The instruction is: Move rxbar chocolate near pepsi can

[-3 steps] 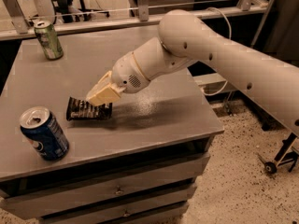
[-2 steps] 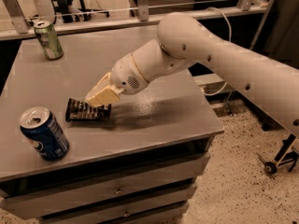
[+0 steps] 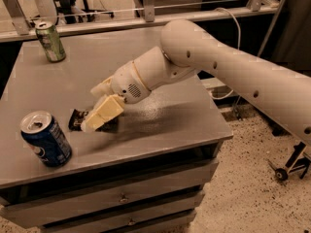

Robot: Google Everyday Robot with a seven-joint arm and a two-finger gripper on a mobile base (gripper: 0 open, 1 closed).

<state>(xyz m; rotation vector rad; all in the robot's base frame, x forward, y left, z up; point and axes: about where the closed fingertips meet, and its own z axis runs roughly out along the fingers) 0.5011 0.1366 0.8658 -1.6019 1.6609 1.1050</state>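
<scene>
The rxbar chocolate (image 3: pixel 76 120) lies flat on the grey table (image 3: pixel 165 130), near its front left; only its black left end and a strip of its lower edge show. My gripper (image 3: pixel 93 122) is open just above the bar and covers most of it. The pepsi can (image 3: pixel 46 140), blue with a silver top, stands upright at the table's front left corner, a short gap to the left of and below the bar. My white arm (image 3: pixel 218 62) reaches in from the right.
A green can (image 3: pixel 50 41) stands upright at the table's back left corner. The table has drawers under its front edge (image 3: pixel 121 198). A metal rail (image 3: pixel 146 18) runs behind the table. Speckled floor and a wheeled stand (image 3: pixel 286 169) are to the right.
My gripper has opened fully, just above the bar. The bar has shifted slightly toward the table's front; both cans have stayed where they were.
</scene>
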